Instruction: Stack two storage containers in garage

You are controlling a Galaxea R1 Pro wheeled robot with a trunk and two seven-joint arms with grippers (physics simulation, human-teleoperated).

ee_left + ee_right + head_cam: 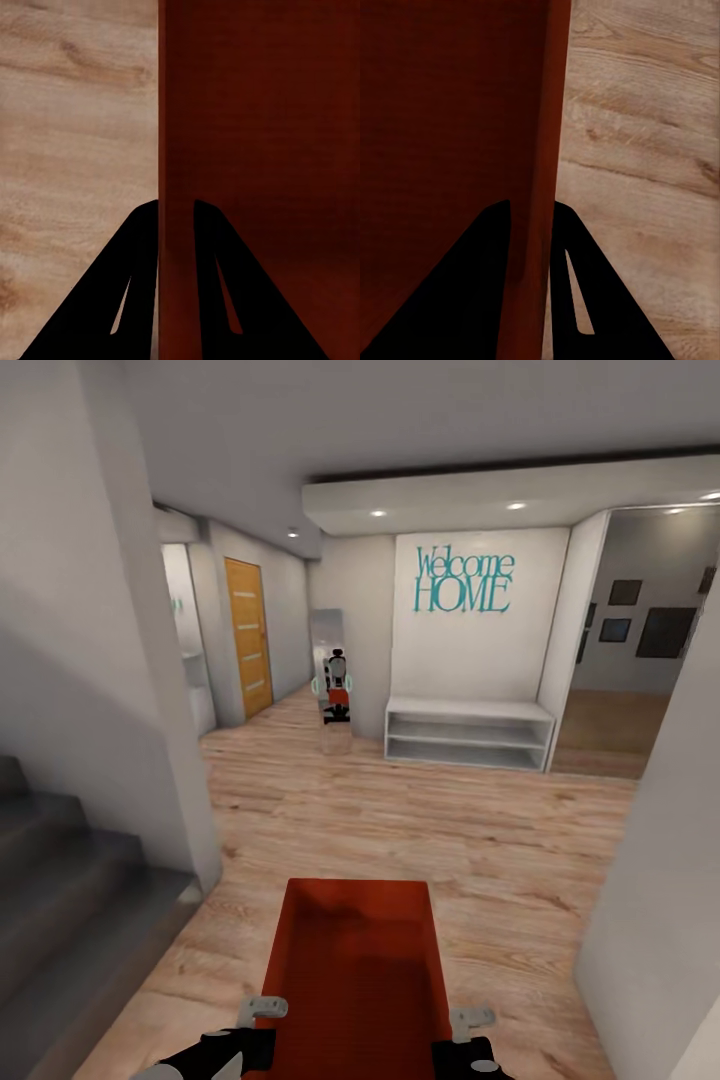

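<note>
**Bin in transit through hallway — carry risks and grip check**

Position: robot in a hall with a wood plank floor [420, 830]. One orange-red bin [355, 970] is carried in front of the trunk, long axis pointing ahead, above the planks. Stairs [60, 880] lie close on the left, and a white wall corner [650, 920] close on the right. Ahead: a white bench shelf [468, 732] under a "Welcome HOME" sign [465, 580], and an orange door [248, 635] down the passage to the left.

Risks, as I judge them:
- The gap between stairs and wall corner is narrow. A turn taken wide could knock the bin's far end against either, twisting it in the grips.
- Each gripper pinches only a thin wall near the bin's near end, and most of the bin hangs out beyond the grips. A jolt from the base or uneven arm motion could let it sag or slip.
- If the arms drift apart or together, the wall could bend or pull free.

Jaws:
- Left gripper [176, 206]: fingers nearly together, clamped over the bin's left wall, one inside, one outside.
- Right gripper [531, 206]: same on the right wall, narrow gap, rim pinched between.
</note>
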